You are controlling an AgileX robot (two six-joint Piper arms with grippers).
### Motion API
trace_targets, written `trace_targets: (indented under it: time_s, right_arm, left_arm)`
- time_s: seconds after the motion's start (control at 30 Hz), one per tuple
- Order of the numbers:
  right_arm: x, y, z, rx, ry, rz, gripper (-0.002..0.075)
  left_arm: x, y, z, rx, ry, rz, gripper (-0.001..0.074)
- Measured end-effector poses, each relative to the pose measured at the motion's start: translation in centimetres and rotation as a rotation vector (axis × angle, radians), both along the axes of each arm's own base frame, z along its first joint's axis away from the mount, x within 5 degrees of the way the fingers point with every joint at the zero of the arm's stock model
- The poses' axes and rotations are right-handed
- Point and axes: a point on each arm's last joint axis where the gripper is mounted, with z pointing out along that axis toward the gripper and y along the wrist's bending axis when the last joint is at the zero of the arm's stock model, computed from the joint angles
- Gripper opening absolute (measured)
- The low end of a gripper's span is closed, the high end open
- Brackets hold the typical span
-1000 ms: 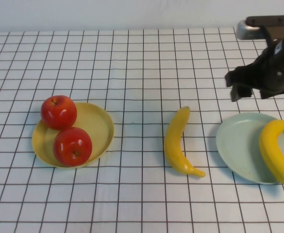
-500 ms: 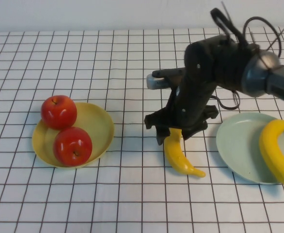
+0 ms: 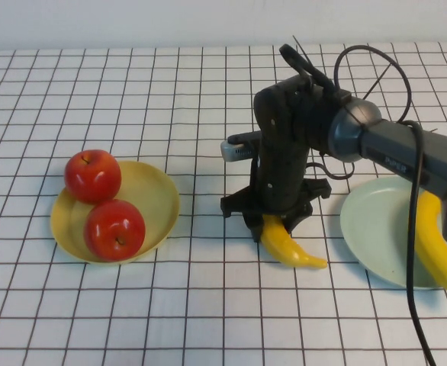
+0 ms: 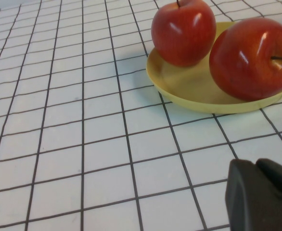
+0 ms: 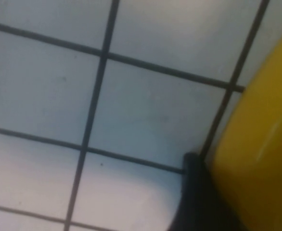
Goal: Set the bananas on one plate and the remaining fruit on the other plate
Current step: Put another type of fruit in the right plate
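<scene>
Yellow banana (image 3: 288, 245) lying loose on the gridded cloth (image 3: 208, 305) between the two plates is now the object under work: a second ago the right arm hung back above the far edge of the blue-green plate (image 3: 376, 229), and it has since swung across and come down over this banana's upper end, hiding that end from the high view. The banana itself appears hardly shifted on the cloth, so in my judgement the lift has not begun. The right gripper (image 3: 273, 221) straddles the fruit with its jaws apart but narrowing from their earlier wide spread; in the right wrist view one dark finger (image 5: 194, 202) lies against the yellow skin, yet a firm grip cannot be confirmed. The second banana (image 3: 437, 244) already rests on the blue-green plate, lying along its right side with one tip over the rim. Both red apples (image 3: 105, 202) sit on the yellow plate (image 3: 159, 198), one leaning on the far rim. The left gripper (image 4: 261, 197) is parked low near that yellow plate, closed and carrying nothing. Only the banana on the cloth remains to be moved, so the task is judged close to completion.
</scene>
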Motion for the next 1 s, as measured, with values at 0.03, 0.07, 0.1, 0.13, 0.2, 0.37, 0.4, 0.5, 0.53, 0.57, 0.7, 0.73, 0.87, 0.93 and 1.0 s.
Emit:
trace_targets:
  time_s: [0.03,0.07,0.1,0.13,0.2,0.37,0.4,0.5,0.53,0.57,0.7,0.73,0.87,0.93,1.0]
  right_arm:
    - [0.0,0.0,0.0,-0.004,-0.002,-0.003,0.0352]
    - [0.1,-0.1,0.0,-0.009,-0.006,-0.003,0.0323]
    - [0.0,-0.1,0.0,-0.015,-0.010,0.000,0.0323]
    - [0.1,-0.2,0.0,-0.022,-0.015,-0.001,0.0323]
    - [0.1,-0.3,0.4,-0.022,-0.027,0.000,0.0323]
    - [-0.5,-1.2,5.6,0.000,-0.146,0.008,0.0323]
    - [-0.8,-1.7,7.1,0.000,-0.182,0.011,0.0323]
    - [-1.9,-3.9,9.9,0.004,-0.225,-0.019,0.0323]
    - [-2.4,-4.7,10.5,0.005,-0.226,-0.034,0.0323]
    - [-2.9,-5.7,10.5,-0.003,-0.212,-0.053,0.0323]
    - [-4.8,-9.7,8.4,-0.049,-0.119,-0.148,0.0323]
    - [-5.2,-10.5,7.8,-0.046,-0.101,-0.175,0.0322]
    - [-6.2,-12.8,5.8,-0.011,-0.046,-0.264,0.0322]
    - [-6.5,-13.5,4.7,0.007,-0.031,-0.295,0.0322]
    - [-6.5,-13.7,4.0,0.020,-0.033,-0.309,0.0322]
  left_arm:
    - [0.0,0.0,0.0,0.000,0.000,0.000,-0.0005]
    - [0.0,0.0,0.0,0.000,0.000,0.000,-0.0005]
    - [0.0,0.0,0.0,0.000,0.000,0.000,-0.0005]
    - [0.0,0.0,0.0,0.000,0.000,0.000,-0.0005]
    - [0.0,0.0,0.0,0.000,0.000,0.000,-0.0005]
    - [0.0,0.0,0.0,0.000,0.000,0.000,-0.0005]
    - [0.0,0.0,0.0,0.000,0.000,0.000,-0.0005]
    - [0.0,0.0,0.0,0.000,0.000,0.000,-0.0005]
    - [0.0,0.0,0.0,0.000,0.000,0.000,-0.0005]
    - [0.0,0.0,0.0,0.000,0.000,0.000,-0.0005]
    - [0.0,0.0,0.0,0.000,0.000,0.000,-0.0005]
    - [0.0,0.0,0.0,0.000,0.000,0.000,-0.0005]
    - [0.0,0.0,0.0,0.000,0.000,0.000,-0.0005]
    - [0.0,0.0,0.0,0.000,0.000,0.000,-0.0005]
    - [0.0,0.0,0.0,0.000,0.000,0.000,-0.0005]
